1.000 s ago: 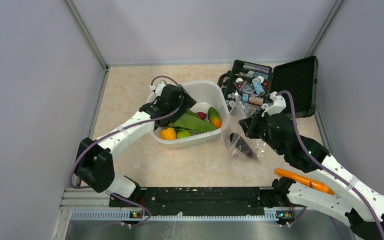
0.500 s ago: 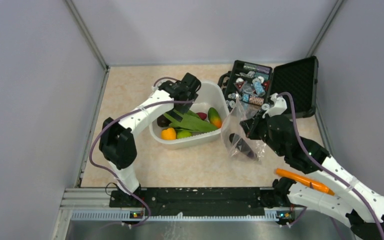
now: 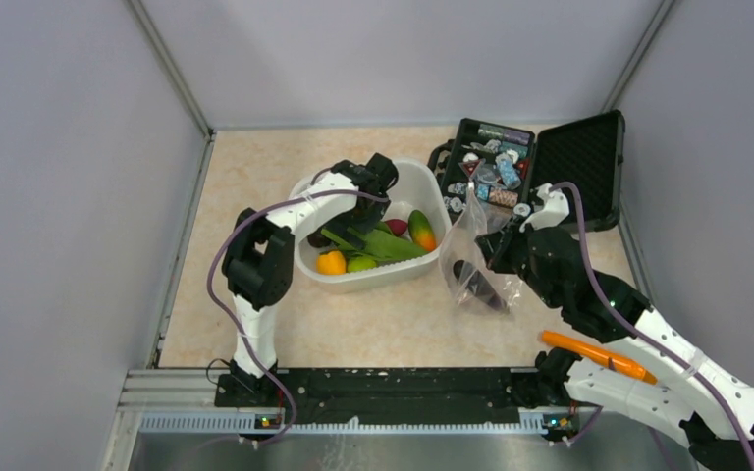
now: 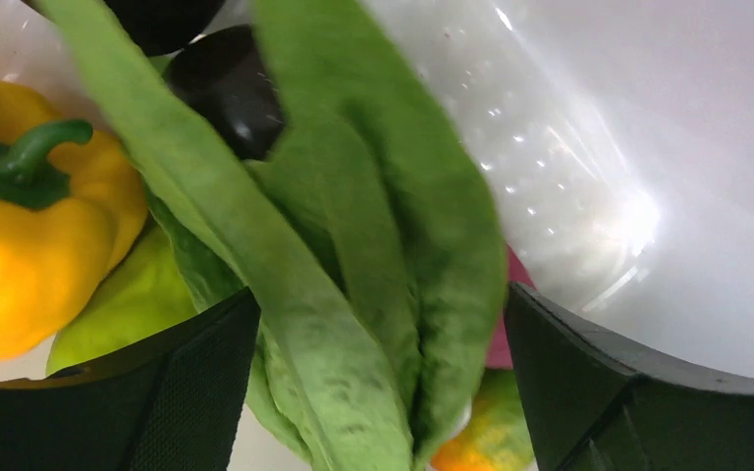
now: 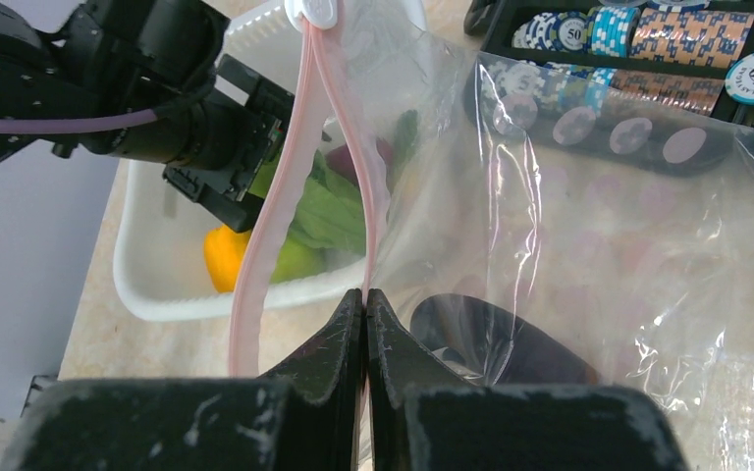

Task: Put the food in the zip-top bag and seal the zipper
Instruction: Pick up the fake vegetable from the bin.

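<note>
My left gripper is down inside the white tub, open, with a finger on each side of the long green leafy piece. Beside the leaf lie a yellow pepper, a dark eggplant, a green round fruit and an orange-green fruit. My right gripper is shut on the mouth edge of the clear zip-top bag, holding it up to the right of the tub. The pinkish zipper gapes open. Inside the bag lies a dark eggplant-like piece.
An open black case holding poker chips and small bits stands at the back right, just behind the bag. An orange-handled tool lies by the right arm's base. Grey walls close in the table on three sides.
The left arm has swung further into the tub and its gripper has come down over the leafy piece. The right gripper and the bag have barely moved.
</note>
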Robot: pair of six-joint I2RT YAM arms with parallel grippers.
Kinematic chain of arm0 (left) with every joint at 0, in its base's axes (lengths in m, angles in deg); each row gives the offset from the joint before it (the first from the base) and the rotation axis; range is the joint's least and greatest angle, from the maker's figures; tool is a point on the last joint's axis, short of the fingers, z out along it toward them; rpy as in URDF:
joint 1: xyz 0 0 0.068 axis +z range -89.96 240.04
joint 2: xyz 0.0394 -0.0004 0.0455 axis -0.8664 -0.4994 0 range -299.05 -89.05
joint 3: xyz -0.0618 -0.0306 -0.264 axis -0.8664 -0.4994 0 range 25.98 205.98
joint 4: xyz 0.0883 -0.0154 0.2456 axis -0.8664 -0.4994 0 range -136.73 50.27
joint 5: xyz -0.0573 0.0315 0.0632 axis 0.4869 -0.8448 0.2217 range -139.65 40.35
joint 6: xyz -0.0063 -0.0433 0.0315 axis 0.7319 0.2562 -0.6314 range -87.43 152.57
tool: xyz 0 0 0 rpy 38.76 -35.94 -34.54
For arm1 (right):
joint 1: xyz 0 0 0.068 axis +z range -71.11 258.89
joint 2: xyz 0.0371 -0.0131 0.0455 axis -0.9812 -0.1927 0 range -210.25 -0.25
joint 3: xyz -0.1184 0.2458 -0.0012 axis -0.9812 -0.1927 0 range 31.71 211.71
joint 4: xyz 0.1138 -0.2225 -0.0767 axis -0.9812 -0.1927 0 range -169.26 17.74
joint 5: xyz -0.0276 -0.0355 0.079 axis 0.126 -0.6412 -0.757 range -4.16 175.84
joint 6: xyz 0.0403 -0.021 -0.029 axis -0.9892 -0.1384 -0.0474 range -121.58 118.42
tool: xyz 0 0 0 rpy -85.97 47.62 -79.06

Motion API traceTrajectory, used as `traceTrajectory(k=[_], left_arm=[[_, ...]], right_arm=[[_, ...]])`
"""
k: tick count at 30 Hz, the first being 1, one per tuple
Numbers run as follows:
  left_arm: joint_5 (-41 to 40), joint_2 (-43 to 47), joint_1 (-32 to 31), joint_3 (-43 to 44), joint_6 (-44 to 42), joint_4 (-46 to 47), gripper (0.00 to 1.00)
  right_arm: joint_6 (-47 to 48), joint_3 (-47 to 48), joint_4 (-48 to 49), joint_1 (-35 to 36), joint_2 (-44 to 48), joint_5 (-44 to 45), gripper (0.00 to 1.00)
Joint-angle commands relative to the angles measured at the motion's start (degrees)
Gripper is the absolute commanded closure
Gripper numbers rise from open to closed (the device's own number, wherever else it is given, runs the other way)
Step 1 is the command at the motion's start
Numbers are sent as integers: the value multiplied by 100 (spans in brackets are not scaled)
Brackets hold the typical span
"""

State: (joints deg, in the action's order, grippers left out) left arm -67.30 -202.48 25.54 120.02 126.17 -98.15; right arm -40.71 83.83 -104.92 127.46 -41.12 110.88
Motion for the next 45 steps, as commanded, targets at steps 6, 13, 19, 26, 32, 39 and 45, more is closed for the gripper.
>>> traceTrajectory(k=[6,13,19,26,32,39,45], left_arm=[[4,-192,315,70,-210,310,40],[-226,666,300,-658,-384,754,70],[-1363,1666,90,-990,-715,1034,80],[-2193,2505,-111,-1405,-991,1571,81],[-2647,2786,-320,-1588,-1161,1836,84],[-3120,3302,-611,-1608,-1540,2126,86],[-3248,4171,-952,-2013,-2066,3041,84]], right_arm=[[78,131,130,-54,-10,119,100],[58,60,240,-58,-38,60,100],[-17,-21,310,-53,-45,-3,100],[-46,-68,372,-57,-109,-22,100],[-59,-97,435,-54,-174,-8,100],[-116,-182,508,-53,-230,106,100],[-227,-165,824,-59,-540,183,100]])
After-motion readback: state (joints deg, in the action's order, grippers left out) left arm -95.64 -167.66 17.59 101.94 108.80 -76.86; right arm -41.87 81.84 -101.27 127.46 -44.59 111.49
